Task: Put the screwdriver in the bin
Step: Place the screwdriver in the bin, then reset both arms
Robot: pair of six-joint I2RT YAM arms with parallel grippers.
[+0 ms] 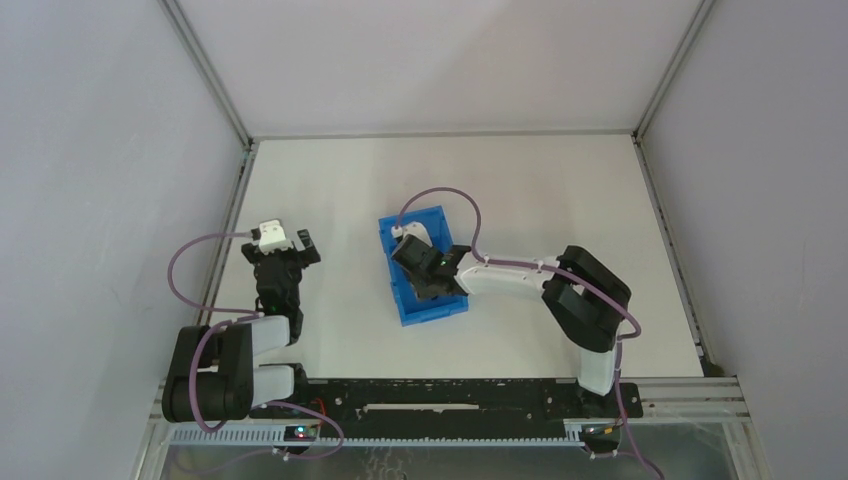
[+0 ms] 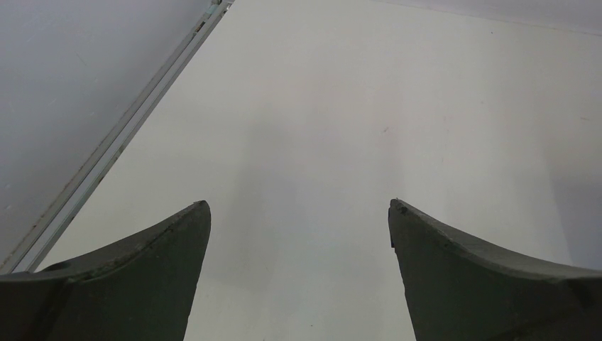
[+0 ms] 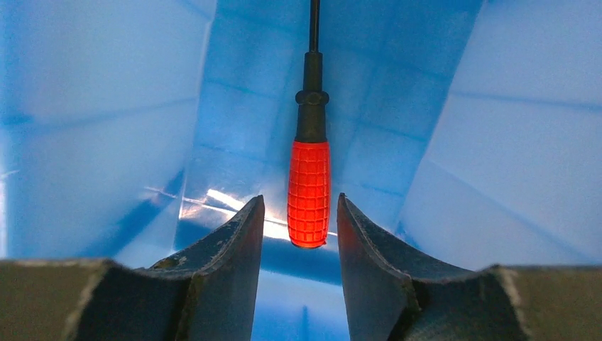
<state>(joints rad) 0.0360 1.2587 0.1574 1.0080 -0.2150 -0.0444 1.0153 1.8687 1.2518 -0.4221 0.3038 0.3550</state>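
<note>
**A:** Screwdriver (image 3: 309,192) first: where is it sitting?

**B:** Inside the bin (image 3: 99,142). The right wrist view is showing blue walls rising on both sides, with the red handle at the centre of the frame and the black shaft running out through the top edge. I cannot tell whether it is lying flat on the bin floor.

**A:** Is the right gripper (image 3: 299,199) clamping it?

**B:** No. Its fingers (image 3: 231,249) are standing slightly apart, one on each side of the handle's lower end. A bright strip is showing between the left finger and the handle, and a thinner gap on the other side.

**A:** Is the top view telling the same story?

**B:** Only in part. There the bin (image 1: 412,308) is sitting on the desk (image 1: 540,190) near the middle of the frame, and the right gripper (image 1: 428,268) is reaching down into it, hiding the screwdriver completely. Only the wrist camera is showing the tool.

**A:** And the left side?

**B:** The left gripper (image 1: 285,258) is hovering at the left of the top view, well apart from the bin. Its own camera is showing the left gripper (image 2: 299,202) spread wide over bare desk (image 2: 319,106), with a metal rail (image 2: 121,135) crossing the upper left of that frame.
</note>
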